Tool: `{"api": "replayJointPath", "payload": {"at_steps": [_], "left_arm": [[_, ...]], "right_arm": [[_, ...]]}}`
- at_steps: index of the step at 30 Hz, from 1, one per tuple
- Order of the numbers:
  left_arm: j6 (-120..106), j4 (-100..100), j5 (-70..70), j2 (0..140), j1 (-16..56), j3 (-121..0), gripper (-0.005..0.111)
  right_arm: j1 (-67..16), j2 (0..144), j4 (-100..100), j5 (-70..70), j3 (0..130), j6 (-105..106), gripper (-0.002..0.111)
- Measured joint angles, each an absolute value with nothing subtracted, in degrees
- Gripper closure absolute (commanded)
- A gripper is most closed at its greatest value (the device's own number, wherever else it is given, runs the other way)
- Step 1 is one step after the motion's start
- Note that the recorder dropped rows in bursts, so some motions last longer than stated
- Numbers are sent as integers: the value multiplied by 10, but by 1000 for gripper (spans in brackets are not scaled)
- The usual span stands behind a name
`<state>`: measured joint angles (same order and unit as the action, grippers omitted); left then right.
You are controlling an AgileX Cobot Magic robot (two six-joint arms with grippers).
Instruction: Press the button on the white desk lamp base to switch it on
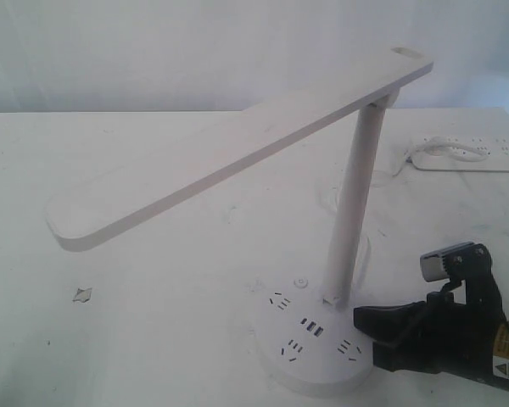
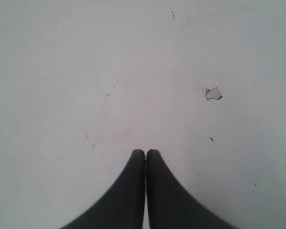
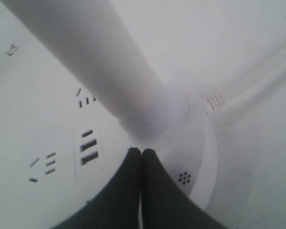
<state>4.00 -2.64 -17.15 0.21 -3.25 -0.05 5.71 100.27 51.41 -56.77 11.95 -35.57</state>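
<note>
The white desk lamp (image 1: 237, 148) looks like smooth white plastic all over, more satin than shiny. The stem (image 1: 356, 195) picks up a soft sheen along its side, and the white desk lamp base (image 1: 318, 371) has the same clean moulded finish. The table (image 1: 153, 339) is matt white, kinda scuffed and speckled, with a chip (image 2: 213, 93) showing a greyer layer underneath. The left gripper (image 2: 145, 151) and right gripper (image 3: 141, 151) are both matt black and smooth; could be plastic or rubber, honestly can't tell. The power strip (image 1: 471, 157) at the back looks like plain white plastic too.
</note>
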Motion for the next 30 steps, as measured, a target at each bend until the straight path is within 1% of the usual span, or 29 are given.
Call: {"api": "replayJointPath", "payload": {"at_steps": [9,18,23,30], "left_arm": [[40,-26,-171,2,-32,-1,107],[40,-26,-171,2,-32,-1,107],[40,-26,-171,2,-32,-1,107],[40,-26,-171,2,-32,-1,107]], "right_arm": [[57,1003,514,-566,122,-357,108],[57,985,511,-596,122,-202,108],[57,959,511,-596,122,-178,108],[57,935,511,-510,122,-194,108]]}}
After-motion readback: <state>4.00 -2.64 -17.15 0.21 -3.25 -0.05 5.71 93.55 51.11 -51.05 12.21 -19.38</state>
